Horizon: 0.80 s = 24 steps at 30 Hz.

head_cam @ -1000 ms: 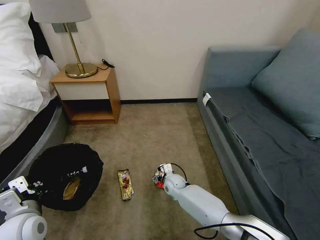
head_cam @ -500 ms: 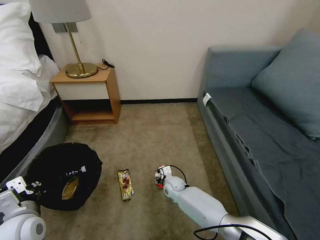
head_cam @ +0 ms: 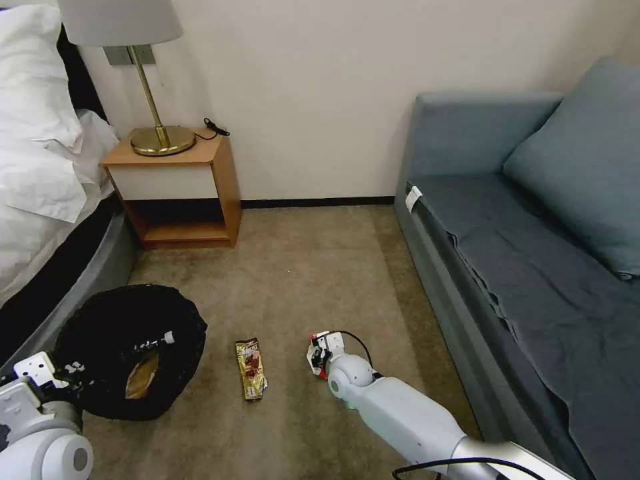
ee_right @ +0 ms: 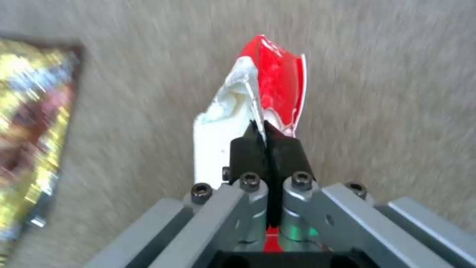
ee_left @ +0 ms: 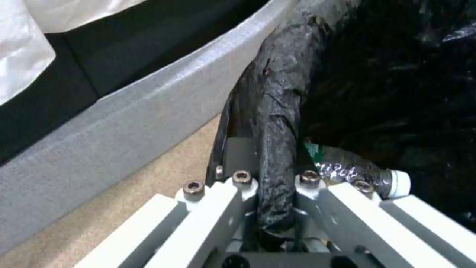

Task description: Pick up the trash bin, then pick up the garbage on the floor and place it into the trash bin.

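The trash bin (head_cam: 113,313), lined with a crinkly black bag, sits low at the left beside the bed. My left gripper (head_cam: 63,371) is shut on its rim (ee_left: 277,93), one finger inside and one outside (ee_left: 270,149). Inside lie a small clear bottle (head_cam: 155,343) (ee_left: 357,171) and a tan paper wrapper (head_cam: 142,380). A gold-brown snack wrapper (head_cam: 251,368) (ee_right: 29,130) lies flat on the carpet. To its right, my right gripper (head_cam: 319,352) (ee_right: 267,139) is down at the floor, shut on the crumpled red snack packet (ee_right: 277,82).
A wooden nightstand (head_cam: 180,190) with a brass lamp (head_cam: 160,137) stands against the far wall. The bed (head_cam: 40,173) runs along the left and a blue-grey sofa (head_cam: 533,267) along the right. Open carpet (head_cam: 313,267) lies between them.
My right arm has drawn slightly back toward me with the red packet pinched. The red patch under the wrist still shows. The left arm and the bin have barely moved.
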Motion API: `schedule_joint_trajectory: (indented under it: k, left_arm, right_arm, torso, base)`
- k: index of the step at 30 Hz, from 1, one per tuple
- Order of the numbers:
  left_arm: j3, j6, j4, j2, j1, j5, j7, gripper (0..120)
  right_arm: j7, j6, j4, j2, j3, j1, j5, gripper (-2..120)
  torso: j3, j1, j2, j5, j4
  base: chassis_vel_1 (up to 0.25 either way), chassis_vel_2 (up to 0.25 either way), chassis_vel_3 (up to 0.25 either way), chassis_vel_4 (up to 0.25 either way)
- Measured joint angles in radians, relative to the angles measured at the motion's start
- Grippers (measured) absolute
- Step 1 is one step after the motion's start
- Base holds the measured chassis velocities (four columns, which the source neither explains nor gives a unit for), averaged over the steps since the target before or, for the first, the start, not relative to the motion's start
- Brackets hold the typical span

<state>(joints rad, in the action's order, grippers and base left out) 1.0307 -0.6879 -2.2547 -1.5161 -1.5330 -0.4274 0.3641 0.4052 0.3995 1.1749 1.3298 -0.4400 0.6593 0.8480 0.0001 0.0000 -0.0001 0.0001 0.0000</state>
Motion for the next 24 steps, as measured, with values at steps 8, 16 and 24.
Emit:
schedule_joint_trajectory:
  k: [8,16,24]
  left_arm:
    - [0.003,-0.002,-0.008,0.004,-0.003,-0.007,0.0,2]
    - [0.0,-0.002,-0.007,0.005,-0.003,-0.008,0.0,2]
    - [-0.009,-0.002,0.011,0.007,0.001,-0.009,0.001,2]
  right_arm:
    - [0.032,0.012,0.142,-0.048,0.043,-0.012,0.051,0]
    - [0.052,0.019,0.236,-0.067,0.086,-0.033,0.098,0]
    - [0.116,0.081,0.592,-0.103,0.141,-0.073,0.284,0]
  torso:
    - [0.0,0.0,0.0,-0.0001,0.0]
    - [0.0,0.0,0.0,0.0,0.0001]
    - [0.0,0.0,0.0,-0.0001,0.0]
  base:
    - [0.0,0.0,0.0,0.0]
    - [0.0,0.0,0.0,0.0]
    - [0.0,0.0,0.0,0.0]
